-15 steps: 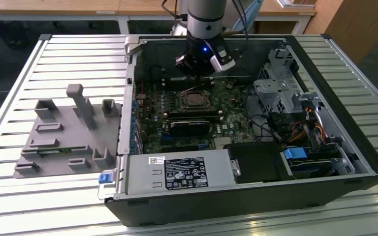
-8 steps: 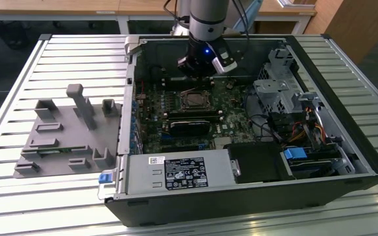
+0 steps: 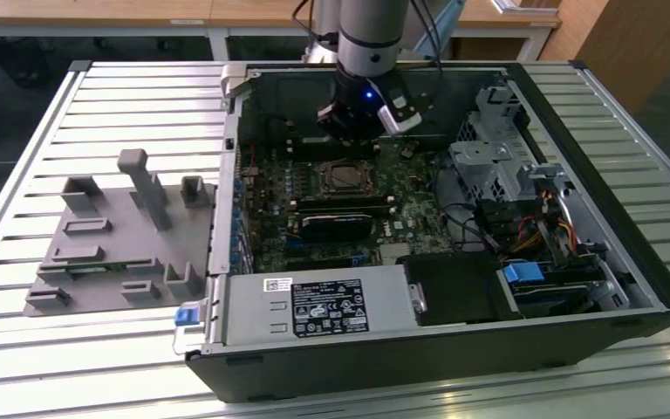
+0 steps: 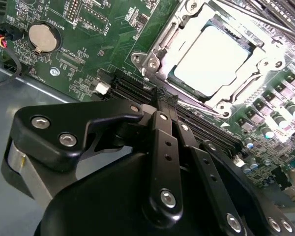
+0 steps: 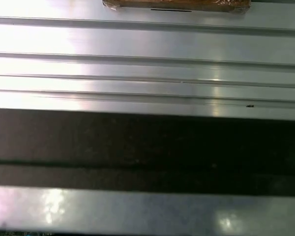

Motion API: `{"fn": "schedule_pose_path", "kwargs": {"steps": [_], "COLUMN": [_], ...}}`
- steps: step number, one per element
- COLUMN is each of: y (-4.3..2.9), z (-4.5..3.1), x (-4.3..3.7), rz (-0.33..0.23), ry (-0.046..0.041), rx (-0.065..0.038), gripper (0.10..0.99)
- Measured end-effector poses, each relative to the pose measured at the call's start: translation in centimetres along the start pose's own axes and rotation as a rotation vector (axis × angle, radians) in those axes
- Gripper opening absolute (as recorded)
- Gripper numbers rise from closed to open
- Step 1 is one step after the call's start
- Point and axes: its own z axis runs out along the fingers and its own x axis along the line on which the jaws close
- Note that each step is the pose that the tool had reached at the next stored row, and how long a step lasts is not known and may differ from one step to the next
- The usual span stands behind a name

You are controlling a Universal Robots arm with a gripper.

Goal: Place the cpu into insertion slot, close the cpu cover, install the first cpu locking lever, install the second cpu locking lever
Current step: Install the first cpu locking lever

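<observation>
The cpu (image 4: 214, 59) sits in the insertion slot (image 4: 246, 49) on the green circuit board (image 4: 88, 39), its pale metal top showing through the square cut-out of the cpu cover (image 4: 160, 46), which lies down flat around it. In the second wrist view the chip lies just beyond the tips of the gripper (image 4: 166, 101), apart from them, with a long black card slot (image 4: 132, 91) running between. The black fingers (image 4: 163, 147) stand pressed close together with no gap showing at the tips, and they hold nothing; the tips hang over the card slot, and whether they touch it cannot be told.

In the exterior view the gripper (image 3: 352, 140) hovers inside the open computer case (image 3: 614, 262), at the far side of the board, just behind the socket with its cover (image 3: 345, 177). A grey fixture block (image 3: 119, 236) lies on the slatted metal table (image 3: 137, 349) at the exterior view's left, well apart from the case.
</observation>
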Motion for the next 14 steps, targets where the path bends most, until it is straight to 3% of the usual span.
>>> {"fn": "schedule_pose_path", "kwargs": {"steps": [6,14], "y": [0.00,0.02], "z": [0.28,0.61], "x": [-0.07,-0.07], "rz": [0.000,0.000], "ry": [0.0000,0.0004], "rx": [0.003,0.021], "gripper": [0.106,0.106]}}
